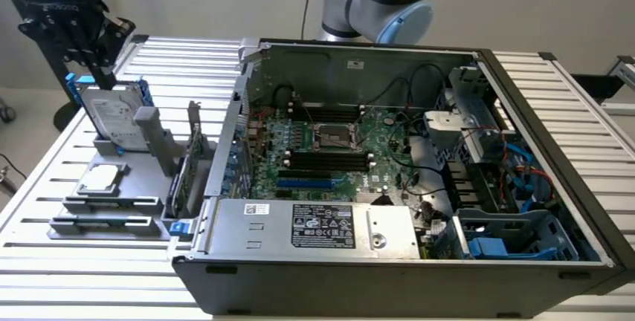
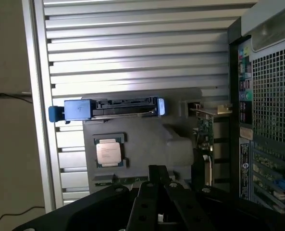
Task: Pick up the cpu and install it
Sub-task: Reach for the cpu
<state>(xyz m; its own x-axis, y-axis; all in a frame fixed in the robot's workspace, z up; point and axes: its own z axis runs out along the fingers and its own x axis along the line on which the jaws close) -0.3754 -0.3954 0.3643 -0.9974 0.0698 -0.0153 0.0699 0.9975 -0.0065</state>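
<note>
The cpu (image 1: 100,178) is a small square chip with a shiny metal top, lying flat on a grey holder (image 1: 139,187) at the exterior view's left, beside the open computer case (image 1: 555,180). In the wrist view the cpu (image 2: 108,153) lies just past the gripper's tip. My black gripper (image 1: 105,82) hangs above the upright hard drive (image 1: 111,117), higher than the cpu and off it. Its fingers meet at a narrow tip (image 2: 157,168), shut with nothing in them. The empty cpu socket (image 1: 335,137) sits in the middle of the green motherboard.
The hard drive with blue rails (image 2: 108,108) stands edge-up in the holder behind the cpu. An expansion card (image 1: 189,165) stands between holder and case. Black memory sticks (image 1: 104,222) lie at the holder's front. A silver power supply (image 1: 308,224) fills the case's near side. The table (image 1: 59,276) is slatted aluminium.
</note>
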